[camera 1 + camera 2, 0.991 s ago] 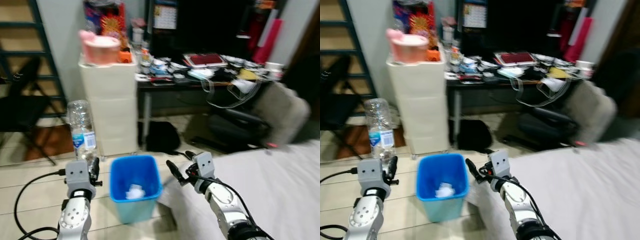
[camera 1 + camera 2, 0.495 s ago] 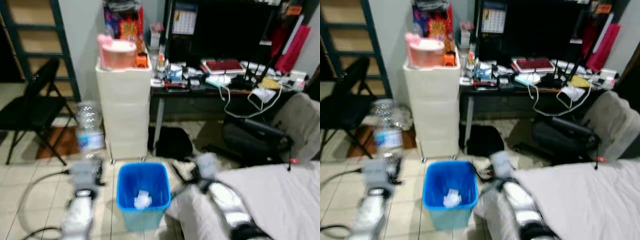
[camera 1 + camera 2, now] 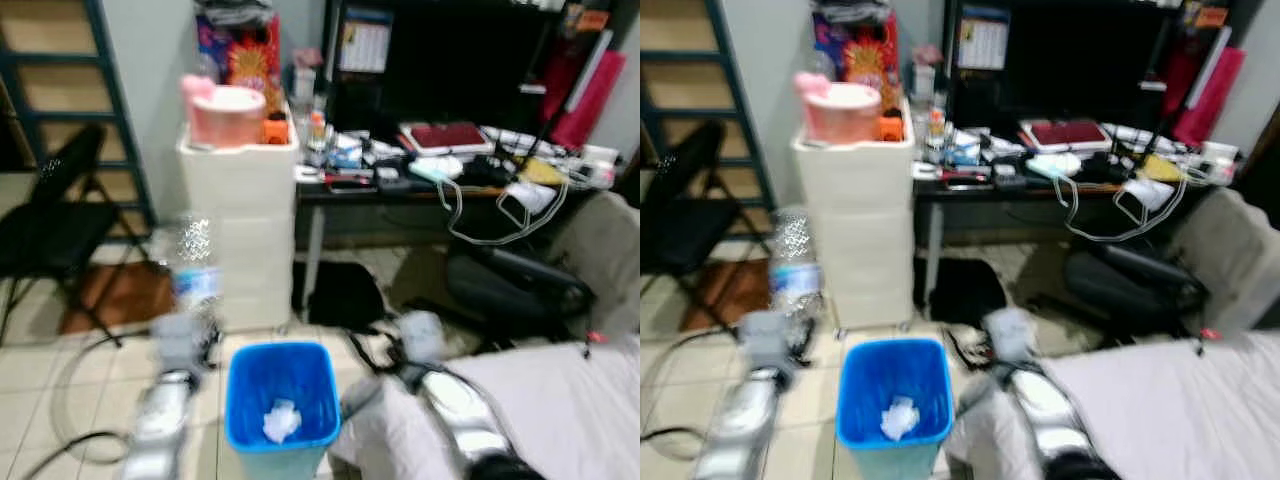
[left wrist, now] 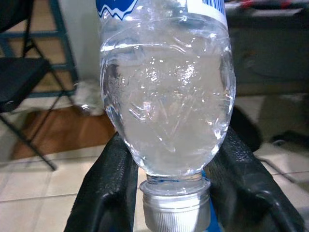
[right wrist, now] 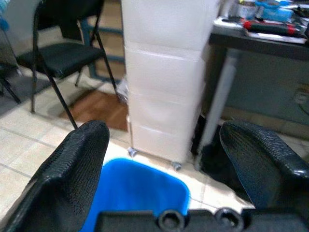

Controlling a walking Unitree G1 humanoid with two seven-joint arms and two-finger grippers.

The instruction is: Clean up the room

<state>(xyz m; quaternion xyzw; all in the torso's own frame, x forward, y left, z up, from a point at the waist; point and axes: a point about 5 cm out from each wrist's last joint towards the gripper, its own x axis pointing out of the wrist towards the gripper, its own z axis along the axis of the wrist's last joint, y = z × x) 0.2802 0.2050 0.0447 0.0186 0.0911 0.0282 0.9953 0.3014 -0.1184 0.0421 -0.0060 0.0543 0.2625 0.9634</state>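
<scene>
Blur: both head views are smeared; arms, bottle label and desk clutter are soft, small items on the desk cannot be told apart.
Cut off: the bottle's (image 4: 166,92) upper body runs out of the left wrist view; the bin's (image 5: 140,193) near rim is hidden behind the right gripper's base in the right wrist view.
Landmark: blue bin (image 3: 280,405) on the tiled floor, low and centre in the head views.
Bin contents: one crumpled white wad (image 3: 281,421) at the bottom; what it is cannot be made out.
Left gripper (image 3: 185,345): just left of the bin and raised above its rim level, forearm reaching up from the lower edge of the head view.
Left fingers (image 4: 108,191): clamped on the bottle's neck end, one on each side, silver cap pointing down between them.
Bottle: clear plastic, blue-and-white label, held cap-down so its body stands above the gripper, left of the bin.
Right gripper (image 3: 375,355): just right of the bin, forearm coming up from the lower right.
Right fingers (image 5: 72,169): spread wide apart, nothing between them; the bin shows through the gap.
Drawers (image 3: 240,235): white stack behind the bin, pink tub (image 3: 225,110) on top.
Desk (image 3: 440,180): right of the drawers, behind the bin, cluttered, white cables hanging off its front.
Chair (image 3: 60,215): black folding chair, far left of the bin.
Bed (image 3: 560,410): pale sheet right of the bin, under the right arm.
</scene>
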